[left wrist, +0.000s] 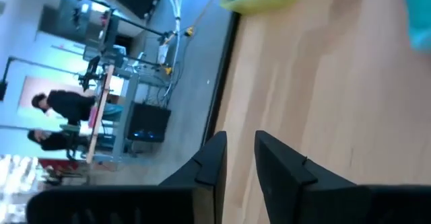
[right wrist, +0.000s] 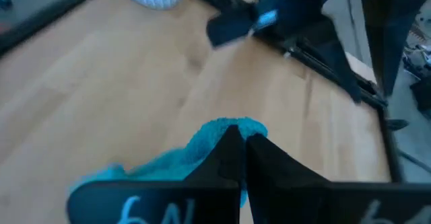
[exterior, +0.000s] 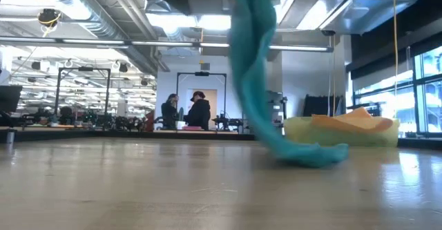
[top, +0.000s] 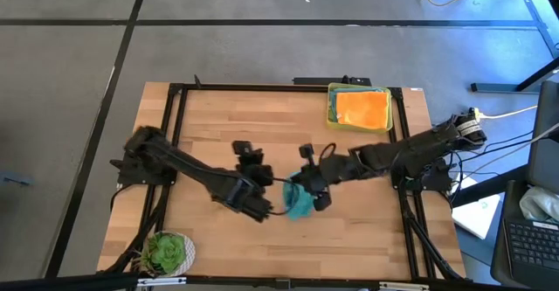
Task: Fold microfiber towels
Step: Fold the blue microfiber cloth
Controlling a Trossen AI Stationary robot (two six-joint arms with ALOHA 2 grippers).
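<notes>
A teal towel (top: 299, 202) hangs in a long bunched strip (exterior: 252, 64) from my right gripper (top: 306, 186) near the table's middle. Its lower end (exterior: 311, 154) lies crumpled on the wood. My right gripper (right wrist: 236, 140) is shut on it. My left gripper (top: 256, 204) hovers just left of the towel, its fingers (left wrist: 273, 160) a narrow gap apart with nothing between them. An orange towel (top: 362, 109) lies on light blue ones in the yellow tray (top: 332, 107) at the far right. The light blue towels show at the edges of the orange one. My right gripper pinches a bunched part of the teal towel (right wrist: 225, 126) between its two fingers, several layers gathered together. The towel hangs slack below the gripper, its upper part lifted clear and its lower end (exterior: 311, 154) resting on the table.
A small potted plant in a white pot (top: 166, 252) stands at the near left corner. The yellow tray (exterior: 304, 130) stands at the far right. Black frame rails run along the table's edges. Bare wood lies left of the arms. People stand far off in the room.
</notes>
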